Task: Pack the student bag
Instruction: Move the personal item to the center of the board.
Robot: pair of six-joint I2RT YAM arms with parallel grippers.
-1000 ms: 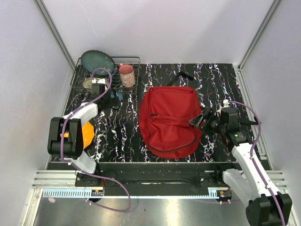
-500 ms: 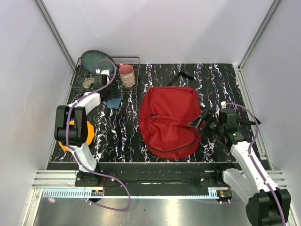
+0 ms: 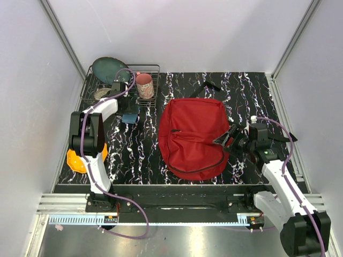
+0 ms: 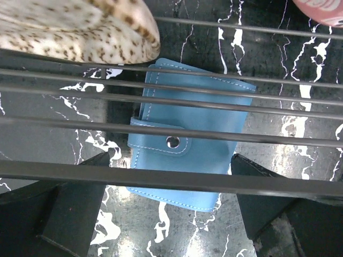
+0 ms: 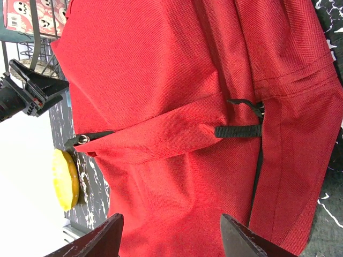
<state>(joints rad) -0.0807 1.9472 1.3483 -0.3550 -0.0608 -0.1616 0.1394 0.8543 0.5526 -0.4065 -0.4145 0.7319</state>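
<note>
Closing on the wallet point(image 4: 193, 134), the left gripper point(image 4: 170, 156) (fingers wide) could snag the rack wires point(image 4: 225, 101) crossing it. Right gripper point(image 5: 171, 219), wide and empty, could nudge the bag point(image 5: 161, 80).

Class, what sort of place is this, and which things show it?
Probably a robot test cell, not a classroom: a left arm and right arm bolted at the edge of a marbled black table, plain white walls boxing it in, and staged props like the student bag and a wire rack.
</note>
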